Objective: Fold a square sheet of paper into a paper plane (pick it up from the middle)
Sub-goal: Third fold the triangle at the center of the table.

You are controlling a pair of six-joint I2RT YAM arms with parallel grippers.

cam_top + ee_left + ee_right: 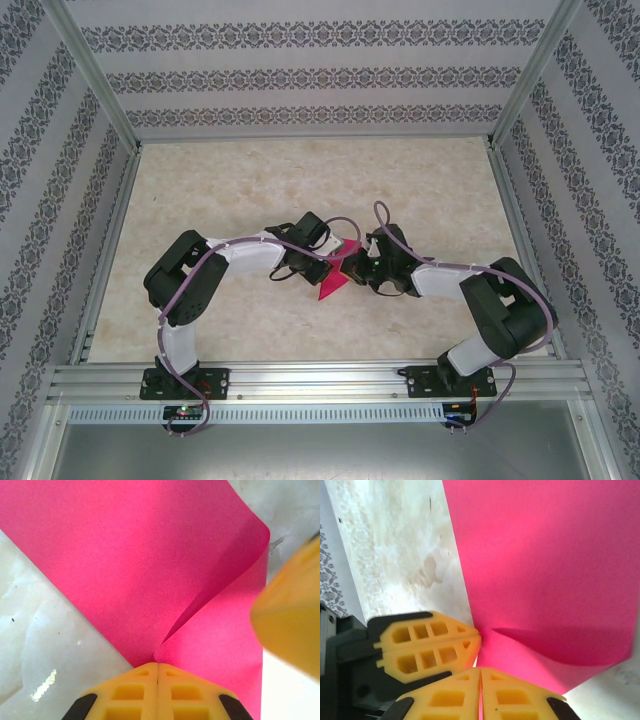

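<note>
The square sheet of paper (333, 280) is bright magenta and is held off the table at its middle, between the two arms. My left gripper (318, 266) is shut on it. In the left wrist view the yellow fingertips (150, 672) pinch the paper (125, 555), which bends into a loose curl above them. My right gripper (357, 268) is slightly open beside the left one. In the right wrist view a pink sliver shows between its slightly open fingertips (492, 677). The paper (545, 570) spreads upward, and the left gripper's fingers (430, 645) touch it right beside mine.
The beige marbled table (230, 190) is boxed in by patterned walls (310, 75) at the back and both sides. An aluminium rail (320, 380) carries both arm bases along the near edge. The right gripper's yellow finger (290, 615) looms at the right of the left wrist view.
</note>
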